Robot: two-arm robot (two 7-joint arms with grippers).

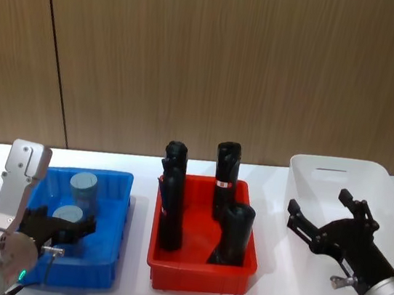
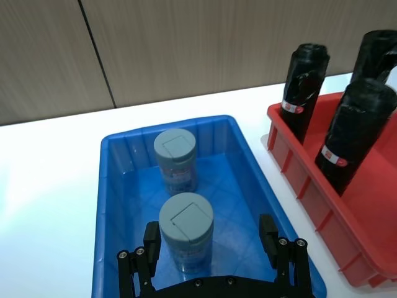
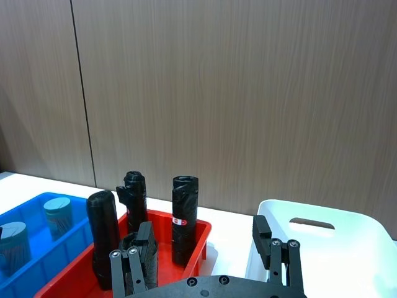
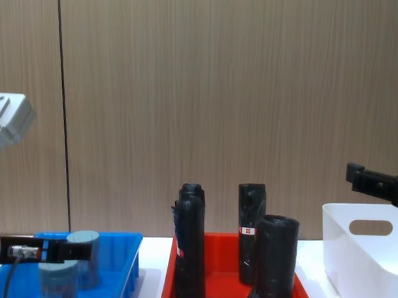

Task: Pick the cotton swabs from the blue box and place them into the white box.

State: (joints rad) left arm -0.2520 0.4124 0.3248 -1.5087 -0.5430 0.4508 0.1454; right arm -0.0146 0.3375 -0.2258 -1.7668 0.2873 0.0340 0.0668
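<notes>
The blue box point(image 1: 120, 181) sits at the table's left with two cotton swab tubs standing in it, one far point(image 1: 82, 188) and one near point(image 1: 68, 215). My left gripper point(image 1: 60, 230) is open, above the box. In the left wrist view its fingers point(image 2: 268, 231) flank the near tub point(image 2: 186, 230) with a gap on each side, and the far tub point(image 2: 175, 158) stands behind. The white box point(image 1: 341, 168) is at the right. My right gripper point(image 1: 324, 206) hovers open over its front part, holding nothing.
A red tray point(image 1: 197, 274) with several tall black rolls point(image 1: 226, 170) stands between the two boxes, close to the blue box's right wall. A wooden wall runs behind the white table. Bare tabletop lies behind the boxes.
</notes>
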